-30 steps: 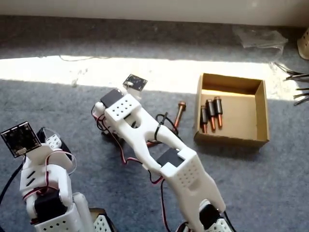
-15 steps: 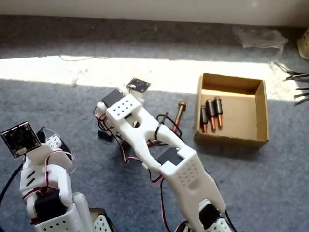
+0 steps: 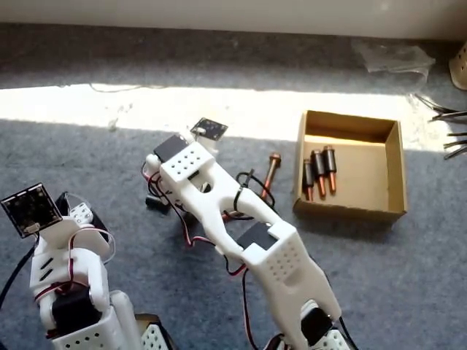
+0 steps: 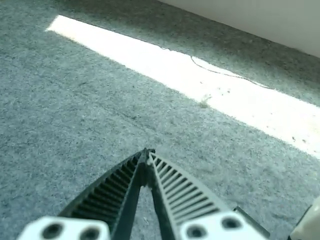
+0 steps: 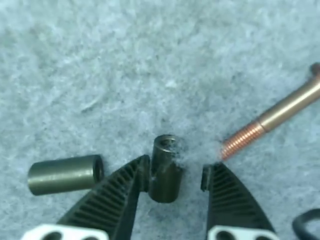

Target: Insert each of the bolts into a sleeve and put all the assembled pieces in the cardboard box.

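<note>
On the grey carpeted table (image 3: 87, 153) the right arm (image 3: 233, 211) stretches from the near edge to the middle. The left arm (image 3: 69, 277) sits folded at the near left corner, its left gripper (image 4: 148, 160) closed on nothing. The cardboard box (image 3: 349, 207) near the right edge holds three assembled pieces (image 3: 319, 173), and a bare bolt (image 3: 271, 173) lies just outside its left wall. The right gripper (image 5: 175, 167) is parted around a sleeve (image 5: 165, 165) lying on its side, one finger touching it, with a second sleeve (image 5: 65, 174) lying beside it.
</note>
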Action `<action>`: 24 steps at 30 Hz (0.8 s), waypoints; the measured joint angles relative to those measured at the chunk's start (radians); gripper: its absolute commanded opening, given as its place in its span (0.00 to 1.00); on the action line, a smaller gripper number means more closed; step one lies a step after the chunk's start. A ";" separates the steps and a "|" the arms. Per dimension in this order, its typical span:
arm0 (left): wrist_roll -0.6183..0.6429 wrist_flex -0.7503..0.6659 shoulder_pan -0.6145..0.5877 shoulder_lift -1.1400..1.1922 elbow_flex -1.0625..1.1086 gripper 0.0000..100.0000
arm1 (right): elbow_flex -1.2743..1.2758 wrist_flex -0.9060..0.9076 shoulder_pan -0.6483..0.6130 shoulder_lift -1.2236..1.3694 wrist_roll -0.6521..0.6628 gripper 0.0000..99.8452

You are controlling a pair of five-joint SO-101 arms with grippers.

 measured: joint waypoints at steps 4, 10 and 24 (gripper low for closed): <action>0.000 0.000 0.000 0.000 0.000 0.01 | 0.000 0.000 0.000 0.000 0.000 0.13; 0.000 0.000 0.000 0.000 0.000 0.01 | 0.000 0.003 0.000 0.000 0.000 0.03; 0.000 -0.054 0.000 0.002 0.046 0.01 | 0.000 0.005 0.000 0.008 0.000 0.10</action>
